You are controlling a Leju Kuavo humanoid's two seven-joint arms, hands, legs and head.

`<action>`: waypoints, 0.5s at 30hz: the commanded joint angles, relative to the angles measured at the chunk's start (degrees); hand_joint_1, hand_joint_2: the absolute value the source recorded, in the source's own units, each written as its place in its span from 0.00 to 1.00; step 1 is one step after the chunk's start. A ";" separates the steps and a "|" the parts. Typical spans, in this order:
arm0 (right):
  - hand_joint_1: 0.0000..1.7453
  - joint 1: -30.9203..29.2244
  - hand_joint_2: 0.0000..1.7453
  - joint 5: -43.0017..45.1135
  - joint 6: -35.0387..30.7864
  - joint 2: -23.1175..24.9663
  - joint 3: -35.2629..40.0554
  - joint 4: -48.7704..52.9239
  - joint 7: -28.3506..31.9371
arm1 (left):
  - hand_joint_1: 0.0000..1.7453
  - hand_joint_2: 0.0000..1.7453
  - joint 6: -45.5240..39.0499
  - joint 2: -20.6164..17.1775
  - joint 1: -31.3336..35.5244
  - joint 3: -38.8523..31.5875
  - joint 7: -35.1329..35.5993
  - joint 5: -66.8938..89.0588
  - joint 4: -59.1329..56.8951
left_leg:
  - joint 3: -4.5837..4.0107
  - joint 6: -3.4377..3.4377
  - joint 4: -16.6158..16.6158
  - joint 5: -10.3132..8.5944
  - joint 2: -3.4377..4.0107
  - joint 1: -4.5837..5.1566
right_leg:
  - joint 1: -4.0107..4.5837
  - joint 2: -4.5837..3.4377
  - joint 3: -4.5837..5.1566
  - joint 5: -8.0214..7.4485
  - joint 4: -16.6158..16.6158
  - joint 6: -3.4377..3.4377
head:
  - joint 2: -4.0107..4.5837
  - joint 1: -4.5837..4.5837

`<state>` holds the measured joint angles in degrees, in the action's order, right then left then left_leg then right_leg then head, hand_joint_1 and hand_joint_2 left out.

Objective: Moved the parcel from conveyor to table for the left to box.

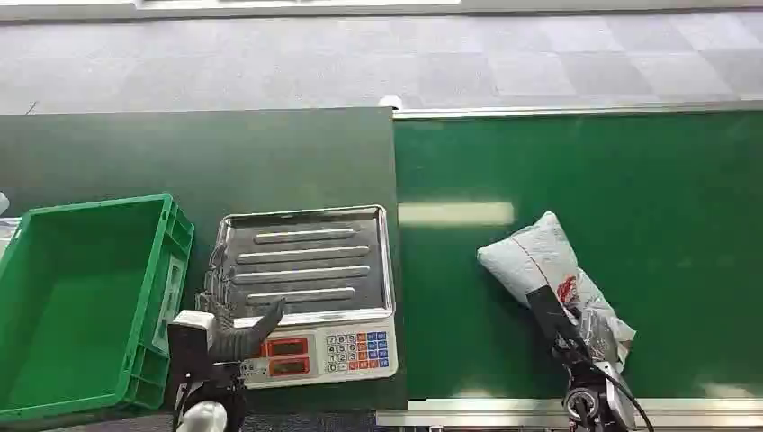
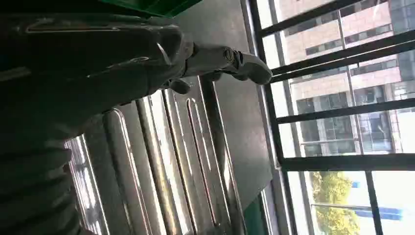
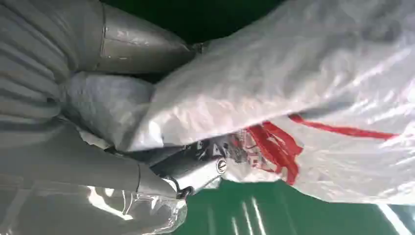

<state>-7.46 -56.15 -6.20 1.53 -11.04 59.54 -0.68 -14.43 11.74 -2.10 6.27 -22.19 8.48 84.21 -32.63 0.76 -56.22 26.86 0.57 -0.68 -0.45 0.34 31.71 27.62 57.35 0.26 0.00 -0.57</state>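
While the parcel (image 1: 546, 263) lies on the green conveyor (image 1: 666, 180), the right hand (image 1: 576, 337) has closed on its near end.

In the right wrist view the thumb (image 3: 142, 44) and darker fingers (image 3: 195, 171) pinch the crinkled white bag (image 3: 303, 88) between them, so the grasp looks made and the lift not yet begun. Next, I judge, comes raising it and carrying it left, over to the dark table (image 1: 198, 153) where the steel-topped scale (image 1: 306, 288) stands. The left hand (image 1: 229, 328) hangs near that scale, fingers apart, holding nothing; the green crate (image 1: 153, 297) sits further left.
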 commanded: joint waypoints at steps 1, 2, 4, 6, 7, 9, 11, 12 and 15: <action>1.00 0.06 1.00 0.78 -1.44 0.38 2.27 3.12 3.21 | 0.00 1.00 0.24 -0.40 -0.36 -1.25 -0.35 -0.35 0.00 | 0.03 -0.04 0.03 0.02 0.06 0.02 | -0.02 -0.12 0.00 -0.02 -0.04 0.00 | 0.00 0.02; 1.00 0.06 1.00 0.78 -1.44 0.38 2.27 3.12 3.21 | 0.00 1.00 0.24 -0.40 -0.36 -1.25 -0.35 -0.35 0.00 | 0.02 -0.04 0.03 0.01 0.05 0.03 | -0.03 -0.09 0.01 -0.01 -0.03 0.00 | 0.00 0.02; 1.00 0.06 1.00 0.78 -1.44 0.38 2.27 3.12 3.21 | 0.00 1.00 0.24 -0.40 -0.36 -1.25 -0.35 -0.35 0.00 | 0.04 -0.04 0.05 0.00 0.02 0.02 | -0.02 -0.08 -0.02 -0.03 -0.06 0.00 | 0.00 0.02; 1.00 0.06 1.00 0.78 -1.44 0.38 2.27 3.12 3.21 | 0.00 1.00 0.24 -0.40 -0.36 -1.25 -0.35 -0.35 0.00 | 0.03 -0.04 0.07 -0.01 0.02 0.02 | -0.02 -0.09 -0.02 -0.04 -0.08 0.00 | 0.00 0.02; 1.00 0.06 1.00 0.78 -1.44 0.38 2.27 3.12 3.21 | 0.00 1.00 0.24 -0.40 -0.36 -1.25 -0.35 -0.35 0.00 | 0.01 -0.03 0.05 -0.01 0.02 0.03 | -0.03 -0.08 0.01 -0.02 -0.03 0.00 | 0.00 0.02; 1.00 0.06 1.00 0.78 -1.44 0.38 2.27 3.12 3.21 | 0.00 1.00 0.24 -0.40 -0.36 -1.25 -0.35 -0.35 0.00 | 0.01 -0.03 0.06 -0.01 0.02 0.03 | -0.03 -0.08 0.01 -0.02 -0.04 -0.01 | 0.00 0.02; 1.00 0.06 1.00 0.78 -1.44 0.38 2.27 3.12 3.21 | 0.00 1.00 0.24 -0.40 -0.36 -1.25 -0.35 -0.35 0.00 | 0.00 -0.02 0.03 0.00 0.00 0.04 | -0.03 -0.04 0.02 0.00 -0.02 0.00 | 0.00 0.02; 1.00 0.06 1.00 0.78 -1.44 0.38 2.27 3.12 3.21 | 0.00 1.00 0.24 -0.40 -0.36 -1.25 -0.35 -0.35 0.00 | 0.03 -0.03 0.07 0.00 0.01 0.02 | -0.02 -0.08 -0.02 -0.02 -0.07 -0.01 | 0.00 0.02; 1.00 0.06 1.00 0.78 -1.44 0.38 2.27 3.12 3.21 | 0.00 1.00 0.24 -0.40 -0.36 -1.25 -0.35 -0.35 0.00 | 0.05 -0.04 0.07 0.00 0.00 0.03 | -0.03 -0.07 -0.03 -0.01 -0.07 0.00 | 0.00 0.02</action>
<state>-6.65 -55.56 -7.39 1.73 -9.57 62.60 2.25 -14.40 11.74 -2.57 5.60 -22.58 8.39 85.15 -32.67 0.76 -56.22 26.86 0.55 -0.67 -0.46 0.34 31.74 27.62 57.35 0.27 0.00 -0.55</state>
